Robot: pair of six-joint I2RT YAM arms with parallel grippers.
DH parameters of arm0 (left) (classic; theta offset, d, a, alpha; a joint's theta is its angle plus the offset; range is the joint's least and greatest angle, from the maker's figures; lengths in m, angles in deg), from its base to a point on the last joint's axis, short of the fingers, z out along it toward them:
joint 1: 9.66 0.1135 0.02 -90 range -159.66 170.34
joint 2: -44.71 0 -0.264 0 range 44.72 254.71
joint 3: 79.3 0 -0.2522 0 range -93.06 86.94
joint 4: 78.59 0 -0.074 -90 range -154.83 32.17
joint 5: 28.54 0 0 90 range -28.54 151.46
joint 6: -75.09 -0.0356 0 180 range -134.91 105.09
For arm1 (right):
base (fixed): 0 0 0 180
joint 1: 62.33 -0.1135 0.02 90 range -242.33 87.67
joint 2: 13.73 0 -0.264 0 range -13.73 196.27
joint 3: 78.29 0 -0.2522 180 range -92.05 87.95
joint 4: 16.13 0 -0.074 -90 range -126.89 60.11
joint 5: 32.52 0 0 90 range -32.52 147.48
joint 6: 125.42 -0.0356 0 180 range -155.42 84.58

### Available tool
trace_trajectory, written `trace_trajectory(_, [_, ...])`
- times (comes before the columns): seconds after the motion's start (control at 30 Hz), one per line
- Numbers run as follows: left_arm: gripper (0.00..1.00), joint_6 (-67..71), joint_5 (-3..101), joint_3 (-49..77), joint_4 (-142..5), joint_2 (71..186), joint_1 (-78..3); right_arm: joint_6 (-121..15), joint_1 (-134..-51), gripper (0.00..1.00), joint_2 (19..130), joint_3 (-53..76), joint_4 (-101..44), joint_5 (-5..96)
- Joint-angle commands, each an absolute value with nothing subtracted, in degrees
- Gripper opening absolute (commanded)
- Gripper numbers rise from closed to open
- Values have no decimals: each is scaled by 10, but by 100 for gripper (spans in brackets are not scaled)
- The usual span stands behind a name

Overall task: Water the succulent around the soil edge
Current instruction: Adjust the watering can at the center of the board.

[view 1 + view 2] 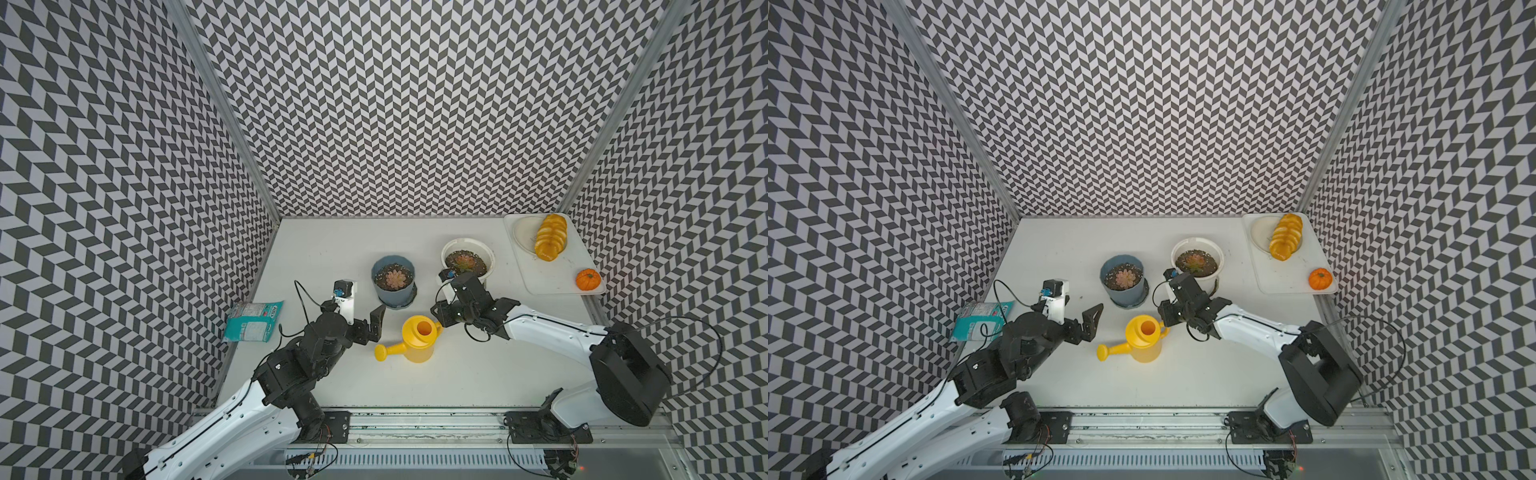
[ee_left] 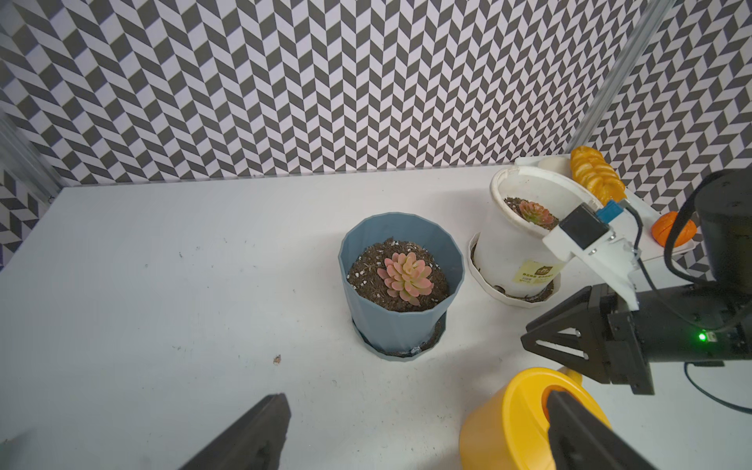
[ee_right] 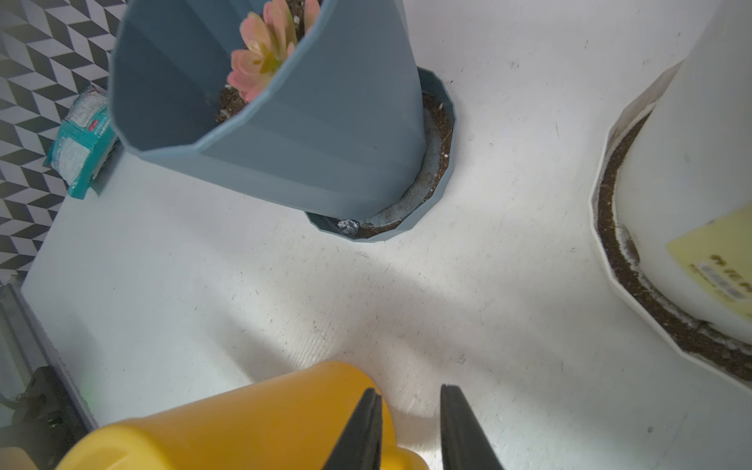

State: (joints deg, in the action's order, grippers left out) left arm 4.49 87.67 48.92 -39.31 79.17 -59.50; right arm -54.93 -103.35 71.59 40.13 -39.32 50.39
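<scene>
- Succulent (image 1: 392,279), pink, sits in dark soil in a blue pot (image 1: 390,300) near the middle of the surface (image 1: 324,249).
- Just beside it, nearer the back edge, a second succulent (image 1: 465,262) grows in a white pot (image 1: 491,254).
- Yellow watering can (image 1: 417,347) stands upright in front of the blue pot, spout toward the left edge.
- Right hand (image 3: 409,390) has its jaws narrow around the can's handle, apparently pinching it.
- Left hand (image 2: 419,398) gapes wide near the can, holding nothing.

Teal packet (image 1: 252,321) far left; bread loaf (image 1: 550,237) and small orange pumpkin (image 1: 588,279) on a white tray (image 1: 552,272), back right.
</scene>
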Motion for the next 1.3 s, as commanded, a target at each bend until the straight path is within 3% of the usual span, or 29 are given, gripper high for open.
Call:
trace_trajectory(0.0, [100, 51, 894, 498, -391, 783, -596, -544, -1043, 28, 703, 414, -391, 503])
trace_trajectory(0.3, [100, 52, 896, 498, -390, 779, -597, -555, -1051, 29, 650, 461, -394, 516])
trace_trajectory(0.8, [100, 53, 897, 498, -389, 774, -596, -541, -1051, 63, 523, 503, -436, 558])
trace_trajectory(0.93, [100, 52, 895, 499, -391, 776, -596, -524, -1059, 65, 466, 513, -449, 548])
trace_trajectory(1.1, [100, 50, 894, 497, -391, 778, -597, -495, -1106, 66, 387, 556, -390, 502])
trace_trajectory(1.27, [100, 50, 895, 498, -391, 773, -596, -493, -1186, 73, 369, 579, -371, 547])
